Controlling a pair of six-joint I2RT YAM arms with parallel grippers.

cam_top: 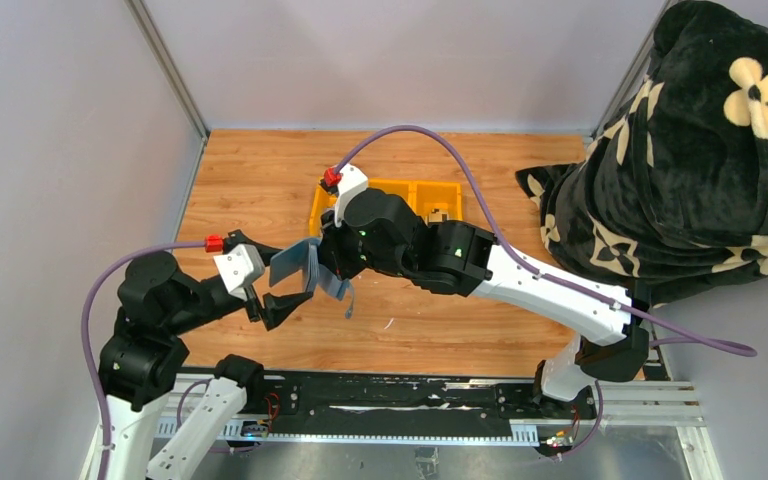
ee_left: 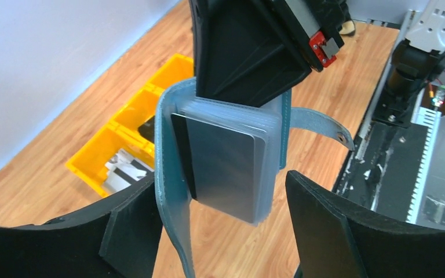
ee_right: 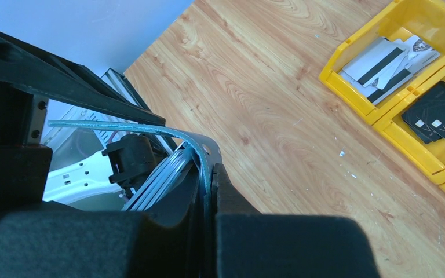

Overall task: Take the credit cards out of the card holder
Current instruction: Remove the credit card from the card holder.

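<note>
The card holder (cam_top: pixel 305 268) hangs open above the table, and my right gripper (ee_right: pixel 211 194) is shut on its blue-grey cover from the right. In the left wrist view its clear sleeves fan out, with a grey credit card (ee_left: pixel 226 168) in the front sleeve. The snap strap (ee_left: pixel 324 124) sticks out to the right. My left gripper (ee_left: pixel 220 194) is open and straddles the sleeves. Its left finger (ee_left: pixel 130 231) is close beside the cover flap (ee_left: pixel 168 174), and its right finger (ee_left: pixel 324 226) stands apart from the sleeves. White credit cards with a black stripe (ee_right: pixel 379 63) lie in the yellow tray (ee_right: pixel 347 92).
The yellow tray (cam_top: pixel 450 190) stands behind the arms at mid-table, with black VIP cards (ee_right: pixel 440 113) in its second compartment. A black blanket with cream flowers (cam_top: pixel 700 150) is piled at the right. Grey walls close the left and back. A metal rail (cam_top: pixel 410 400) runs along the near edge.
</note>
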